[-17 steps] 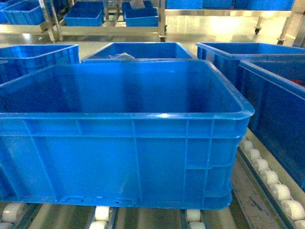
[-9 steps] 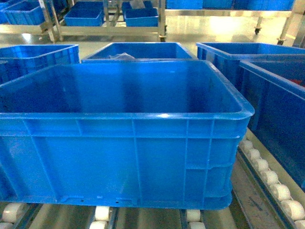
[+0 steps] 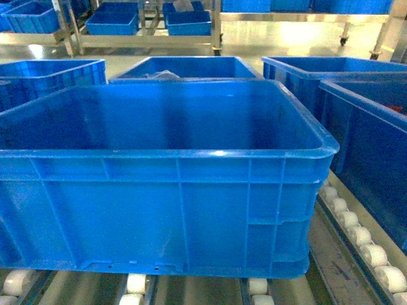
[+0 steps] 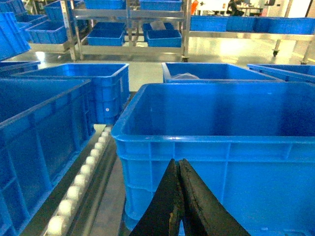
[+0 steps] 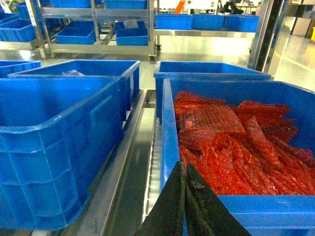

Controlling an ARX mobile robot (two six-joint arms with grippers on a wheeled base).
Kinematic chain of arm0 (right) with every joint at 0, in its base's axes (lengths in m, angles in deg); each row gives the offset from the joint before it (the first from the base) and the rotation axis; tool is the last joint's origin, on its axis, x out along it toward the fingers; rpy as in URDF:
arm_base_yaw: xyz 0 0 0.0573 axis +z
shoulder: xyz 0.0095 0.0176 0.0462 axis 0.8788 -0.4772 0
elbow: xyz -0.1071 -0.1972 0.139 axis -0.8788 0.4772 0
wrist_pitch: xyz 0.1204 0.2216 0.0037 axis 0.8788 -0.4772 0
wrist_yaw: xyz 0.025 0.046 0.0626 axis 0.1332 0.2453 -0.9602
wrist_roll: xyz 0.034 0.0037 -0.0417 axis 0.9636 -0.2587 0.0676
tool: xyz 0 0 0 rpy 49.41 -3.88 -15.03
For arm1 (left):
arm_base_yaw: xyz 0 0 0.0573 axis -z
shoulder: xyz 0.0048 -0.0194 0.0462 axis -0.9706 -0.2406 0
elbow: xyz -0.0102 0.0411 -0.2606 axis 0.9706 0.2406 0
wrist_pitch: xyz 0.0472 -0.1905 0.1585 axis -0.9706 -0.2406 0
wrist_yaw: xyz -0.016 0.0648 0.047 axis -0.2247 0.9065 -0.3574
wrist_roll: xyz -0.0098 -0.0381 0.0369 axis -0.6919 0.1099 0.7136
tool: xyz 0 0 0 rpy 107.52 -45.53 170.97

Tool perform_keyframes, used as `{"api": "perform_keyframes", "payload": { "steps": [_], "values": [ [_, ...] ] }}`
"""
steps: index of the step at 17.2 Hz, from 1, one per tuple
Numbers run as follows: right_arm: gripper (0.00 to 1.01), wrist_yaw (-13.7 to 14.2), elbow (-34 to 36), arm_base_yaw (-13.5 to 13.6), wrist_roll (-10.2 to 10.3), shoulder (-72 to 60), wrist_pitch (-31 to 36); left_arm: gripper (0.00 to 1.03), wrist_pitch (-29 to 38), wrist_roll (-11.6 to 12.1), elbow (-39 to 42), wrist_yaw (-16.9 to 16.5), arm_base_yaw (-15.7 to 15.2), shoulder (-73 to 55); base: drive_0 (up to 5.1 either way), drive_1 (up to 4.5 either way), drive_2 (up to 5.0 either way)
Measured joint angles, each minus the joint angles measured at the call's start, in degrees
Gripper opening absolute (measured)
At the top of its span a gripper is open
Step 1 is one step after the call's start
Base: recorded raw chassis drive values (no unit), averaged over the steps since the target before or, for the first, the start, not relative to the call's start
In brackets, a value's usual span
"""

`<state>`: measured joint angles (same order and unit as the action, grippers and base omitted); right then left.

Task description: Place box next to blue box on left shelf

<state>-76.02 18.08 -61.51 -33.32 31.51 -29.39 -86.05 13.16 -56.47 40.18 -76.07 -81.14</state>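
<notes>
The box (image 3: 165, 210) is a large empty bright-blue crate standing on the white rollers (image 3: 356, 235) of the left shelf (image 5: 123, 167). It fills the middle of the head view. My left gripper (image 4: 178, 161) is shut and empty, low in front of the box's (image 4: 236, 147) near left corner. A second blue box (image 4: 34, 147) stands to the left, across a roller strip (image 4: 78, 179). My right gripper (image 5: 183, 164) is shut on nothing, over the near rim of a crate of red bags (image 5: 236, 147), with the box (image 5: 49, 147) to its left. Neither gripper shows in the head view.
More blue crates (image 3: 184, 67) stand behind the box, and another (image 3: 375, 165) close on its right. Steel racks with blue bins (image 3: 114, 22) line the far side of a shiny floor. A narrow steel gap (image 5: 138, 147) separates the box and the red-bag crate.
</notes>
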Motion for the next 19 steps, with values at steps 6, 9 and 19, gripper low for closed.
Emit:
{"api": "perform_keyframes", "payload": {
  "steps": [6, 9, 19],
  "values": [
    [0.96, 0.0, 0.0, 0.0, 0.0, 0.0, 0.0, 0.94, 0.0, 0.0, 0.0, 0.0, 0.0, 0.0, 0.0, 0.00, 0.0],
    [0.98, 0.0, 0.0, 0.0, 0.0, 0.0, 0.0, 0.98, 0.0, 0.0, 0.0, 0.0, 0.0, 0.0, 0.0, 0.00, 0.0],
    [0.98, 0.0, 0.0, 0.0, 0.0, 0.0, 0.0, 0.98, 0.0, 0.0, 0.0, 0.0, 0.0, 0.0, 0.0, 0.00, 0.0]
  ]
}}
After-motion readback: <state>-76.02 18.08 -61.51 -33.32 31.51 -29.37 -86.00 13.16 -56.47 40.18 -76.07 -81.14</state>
